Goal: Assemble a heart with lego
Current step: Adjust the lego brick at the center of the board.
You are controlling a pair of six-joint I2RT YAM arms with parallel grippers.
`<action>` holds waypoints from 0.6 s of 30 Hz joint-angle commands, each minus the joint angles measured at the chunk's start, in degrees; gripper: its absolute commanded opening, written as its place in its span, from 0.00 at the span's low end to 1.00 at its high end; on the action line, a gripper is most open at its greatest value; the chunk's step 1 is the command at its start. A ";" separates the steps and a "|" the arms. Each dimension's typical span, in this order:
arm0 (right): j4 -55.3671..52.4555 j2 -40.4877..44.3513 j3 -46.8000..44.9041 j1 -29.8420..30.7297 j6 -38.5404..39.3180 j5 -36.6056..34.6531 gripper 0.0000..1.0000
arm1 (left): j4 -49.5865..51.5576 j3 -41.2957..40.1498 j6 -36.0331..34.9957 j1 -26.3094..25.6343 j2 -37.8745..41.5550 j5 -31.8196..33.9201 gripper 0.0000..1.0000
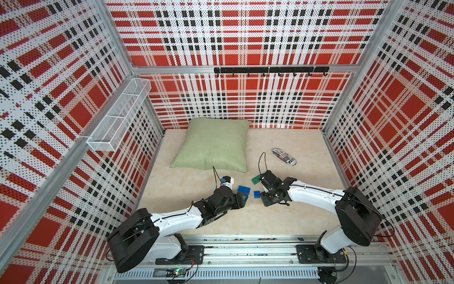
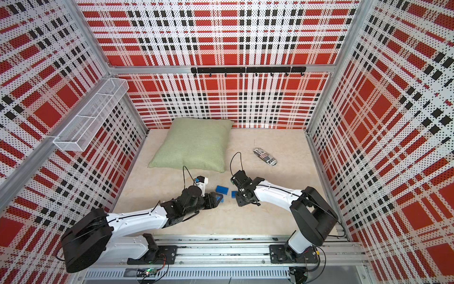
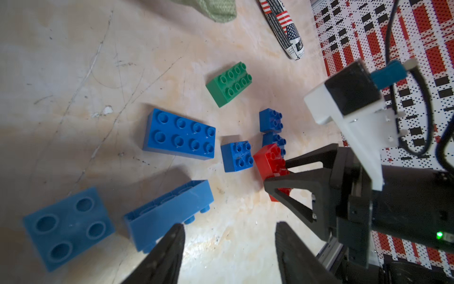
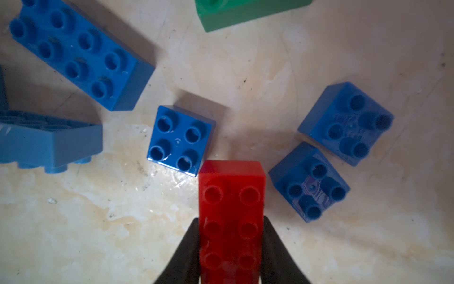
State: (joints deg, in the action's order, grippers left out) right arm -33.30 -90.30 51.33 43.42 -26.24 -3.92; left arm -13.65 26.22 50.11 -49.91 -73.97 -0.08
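Green pillow at back of table, long blue brick w/ small blue brick just beside it, betw. L gripper & R gripper, printed pouch further back on R, wire basket up on L side

Both top views bright and even, light from overhead. Wide-angle bend at edges, plaid walls bowing outward. Soft, short shadow along near edge of pillow.

Left wrist view: closest light blue brick soft, out of focus, dark shadow pooled beside it. Left gripper blurred at frame edge.

Right wrist view: glare streaks on small blue brick, wet-looking sheen on tabletop. Red brick very close, slightly soft. Corners dimmer.
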 commanded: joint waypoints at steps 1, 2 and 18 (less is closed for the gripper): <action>-0.37 -1.77 1.81 0.00 -0.43 -0.82 0.35 | -1.86 2.38 -0.30 -0.35 -1.05 -0.06 0.63; -0.49 -2.20 2.11 0.01 -0.39 -0.57 0.34 | -1.35 2.88 -0.67 -0.36 -1.24 0.14 0.63; -0.55 -2.32 2.94 4.92 -2.14 3.66 0.35 | 4.41 5.51 -6.04 4.73 -0.51 1.47 0.63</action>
State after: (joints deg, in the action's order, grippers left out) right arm -33.17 -93.01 53.28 47.97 -27.73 -0.60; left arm -10.37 30.72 45.95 -46.41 -75.20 1.58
